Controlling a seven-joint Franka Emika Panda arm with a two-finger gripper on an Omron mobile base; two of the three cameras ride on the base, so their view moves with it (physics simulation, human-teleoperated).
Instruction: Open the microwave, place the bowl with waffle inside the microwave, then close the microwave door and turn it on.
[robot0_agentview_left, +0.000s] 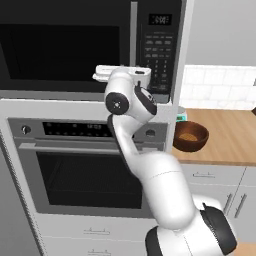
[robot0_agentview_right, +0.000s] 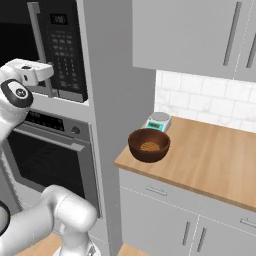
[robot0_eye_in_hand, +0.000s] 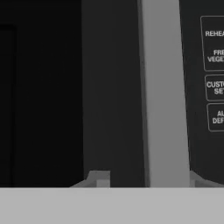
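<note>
The jaws stand partly open, one tip on each side of the grey handle of the closed microwave door. The bowl with waffle sits on the counter, at 3 o'clock from the microwave.

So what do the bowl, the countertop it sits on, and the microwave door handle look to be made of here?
The bowl with waffle: dark brown, softly glossy, probably wood. The countertop: light wood, going by its tan streaked grain, matte. The microwave door handle: a smooth, flat grey bar, painted metal or plastic; the render leaves that open.
</note>
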